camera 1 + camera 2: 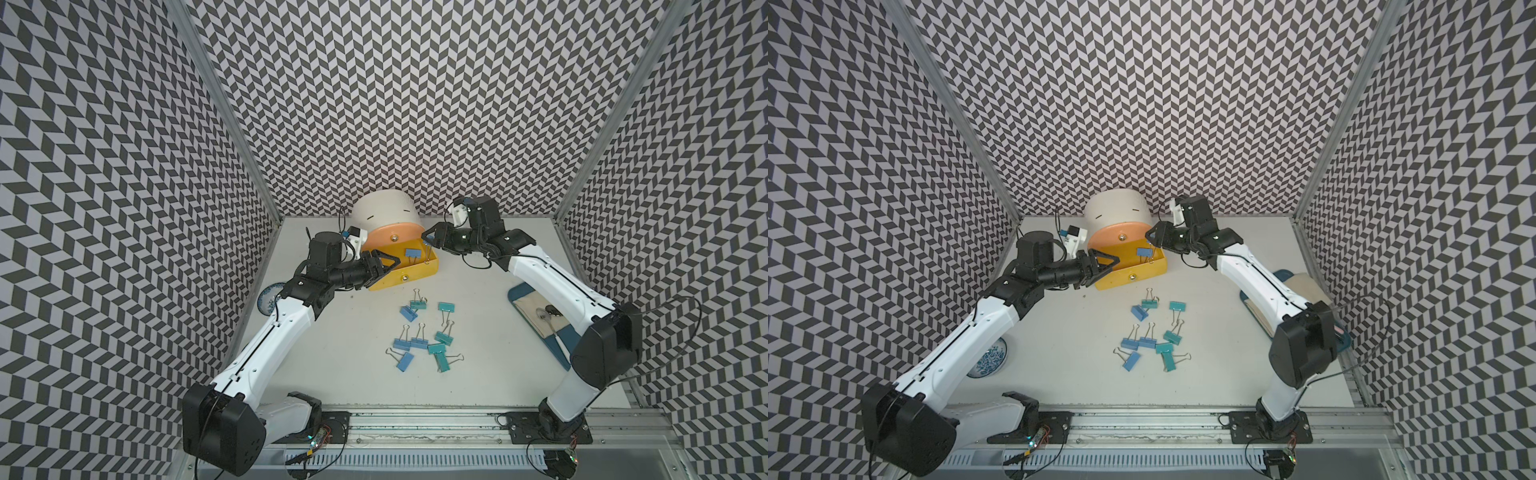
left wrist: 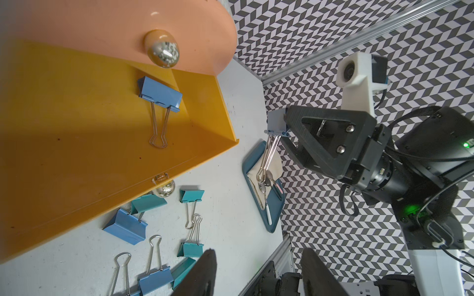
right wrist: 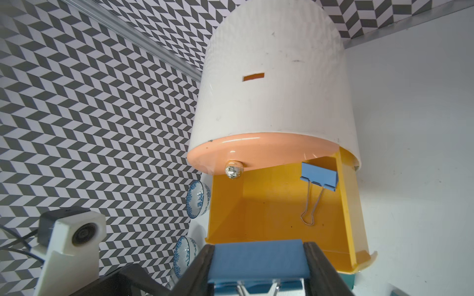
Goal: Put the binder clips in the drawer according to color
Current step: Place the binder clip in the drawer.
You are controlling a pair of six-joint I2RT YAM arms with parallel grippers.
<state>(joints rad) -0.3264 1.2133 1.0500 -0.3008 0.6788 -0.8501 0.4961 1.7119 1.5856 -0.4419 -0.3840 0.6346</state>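
Grey bench [image 1: 353, 374], chevron walls [image 1: 374, 104]: our right end effector [image 1: 428, 240] pinches a blue clip [image 3: 256, 258], handles hanging, at the open yellow drawer's [image 1: 424, 276] right wall. Its floor, holding a second blue clip [image 1: 412, 252], lies leftward, below. Our left end effector [image 1: 390, 265] hovers spread, empty.

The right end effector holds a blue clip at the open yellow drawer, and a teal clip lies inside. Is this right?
No: the clip inside is blue, not teal, as the right wrist view shows. The right end effector does hold a blue clip at the open yellow drawer.
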